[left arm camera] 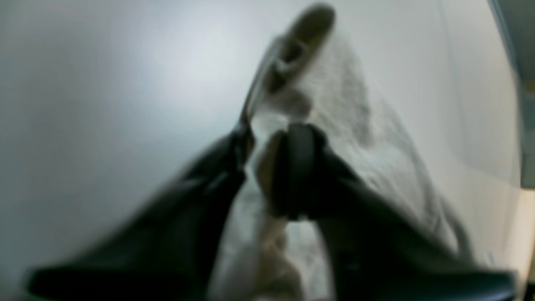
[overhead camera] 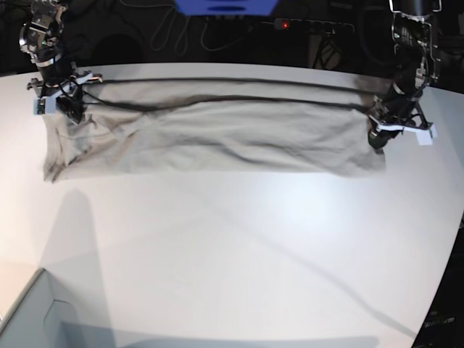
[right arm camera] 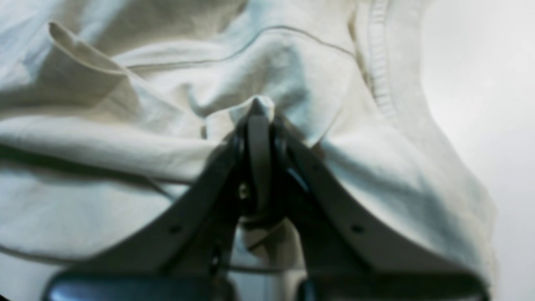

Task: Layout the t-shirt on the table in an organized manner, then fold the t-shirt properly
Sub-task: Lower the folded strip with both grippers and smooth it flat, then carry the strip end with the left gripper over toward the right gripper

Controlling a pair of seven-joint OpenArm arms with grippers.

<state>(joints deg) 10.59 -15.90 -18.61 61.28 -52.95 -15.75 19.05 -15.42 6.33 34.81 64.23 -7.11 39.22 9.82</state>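
The light grey-beige t-shirt lies stretched in a long band across the far part of the white table. At its right end in the base view, my left gripper holds the cloth. The blurred left wrist view shows that gripper with its fingers close together on a bunch of the t-shirt. My right gripper is at the shirt's other end. In the right wrist view the right gripper is shut on a small fold of the t-shirt, near a ribbed hem.
A pale box corner pokes in at the near left. Beyond the table's far edge are dark cables, a blue object and a power strip with a red light. The table's edge curves away at the right.
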